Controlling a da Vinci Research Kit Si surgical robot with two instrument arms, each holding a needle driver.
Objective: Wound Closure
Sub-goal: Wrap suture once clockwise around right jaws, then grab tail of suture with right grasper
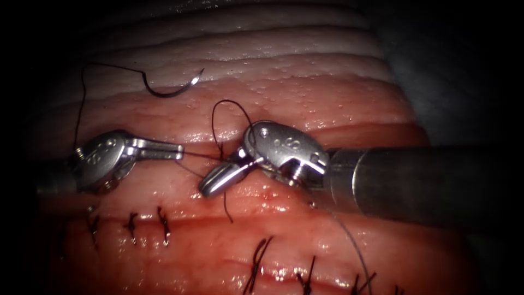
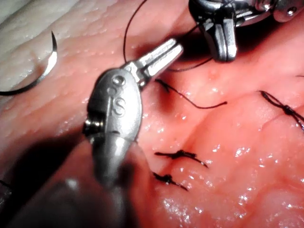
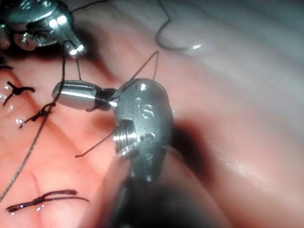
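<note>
Tissue (image 1: 305,93) carries finished stitches (image 1: 131,225) low in the endoscope view. Right pincer (image 1: 215,183) shut, wrapped by a thread (image 1: 229,109) loop, hold unclear. Left pincer (image 1: 177,151) closed on thread. Needle (image 1: 174,90) lies free on upper tissue, not embedded.

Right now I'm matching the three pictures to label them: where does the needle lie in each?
Endoscope view: the needle lies free on the tissue, above the left tool, held by neither tool.
Left wrist view: the needle lies on pale tissue, apart from the left tool.
Right wrist view: the needle lies beyond the right tool.
Shared landmark: the thread looping up between the two tools.
</note>
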